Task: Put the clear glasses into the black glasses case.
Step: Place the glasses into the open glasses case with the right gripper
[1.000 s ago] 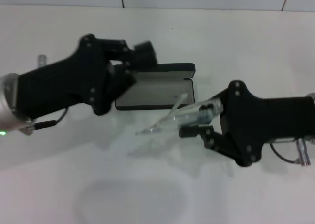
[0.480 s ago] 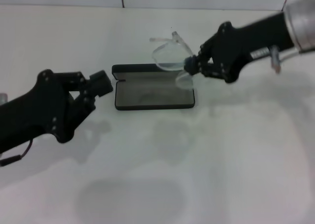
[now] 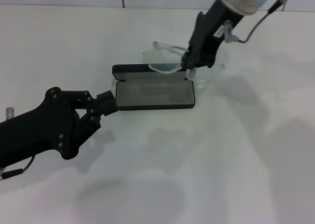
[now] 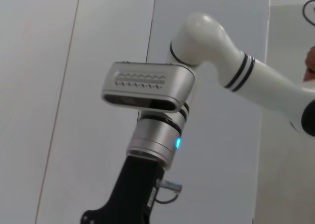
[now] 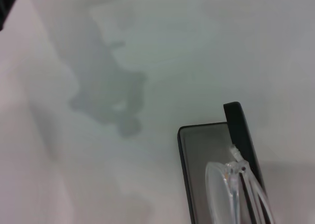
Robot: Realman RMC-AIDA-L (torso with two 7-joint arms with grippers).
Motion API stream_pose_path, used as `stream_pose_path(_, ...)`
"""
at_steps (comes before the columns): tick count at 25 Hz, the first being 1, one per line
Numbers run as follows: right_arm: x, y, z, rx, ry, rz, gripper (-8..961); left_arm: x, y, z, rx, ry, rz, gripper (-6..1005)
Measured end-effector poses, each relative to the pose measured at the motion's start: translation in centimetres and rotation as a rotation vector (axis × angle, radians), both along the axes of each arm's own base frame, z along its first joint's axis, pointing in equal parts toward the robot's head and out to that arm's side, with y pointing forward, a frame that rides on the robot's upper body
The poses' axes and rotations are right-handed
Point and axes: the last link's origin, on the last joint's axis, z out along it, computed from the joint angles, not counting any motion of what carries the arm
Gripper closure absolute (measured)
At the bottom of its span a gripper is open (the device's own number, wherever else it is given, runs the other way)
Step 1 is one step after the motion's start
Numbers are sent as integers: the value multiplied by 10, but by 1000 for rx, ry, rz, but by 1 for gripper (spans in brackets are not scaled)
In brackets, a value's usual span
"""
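The clear glasses [image 5: 231,184] hang over the open black glasses case [image 5: 197,150] on the white table [image 5: 162,47]

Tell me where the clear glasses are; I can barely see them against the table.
In the head view, the clear glasses hang in the right hand over the far edge of the open black glasses case.

Black glasses case [image 3: 155,94] open, tray unobstructed above; left pincer [image 3: 109,102] crowds its left end.
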Motion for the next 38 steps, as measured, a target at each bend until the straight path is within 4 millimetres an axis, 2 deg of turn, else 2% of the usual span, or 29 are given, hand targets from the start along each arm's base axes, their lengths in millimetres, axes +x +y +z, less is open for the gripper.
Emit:
stream_pose_path(6, -4, -1, -28, 41, -96, -14, 899, 0, 0, -1, -7, 11, -1, 940)
stream_pose_path(10, -6, -1, -40, 88, -76, -49, 899, 1, 2, -1, -6, 14, -5, 940)
stream_pose_path(15, -5, -2, -45, 92, -43, -83, 900, 3, 5, -2, -8, 16, -15, 940)
stream_pose_path(25, 7, -5, -66, 103, -88, -13, 899, 5, 7, -4, -11, 15, -15, 941)
stream_pose_path(38, 13, -5, -70, 102, -80, -30, 899, 5, 9, -5, -10, 14, -10, 941)
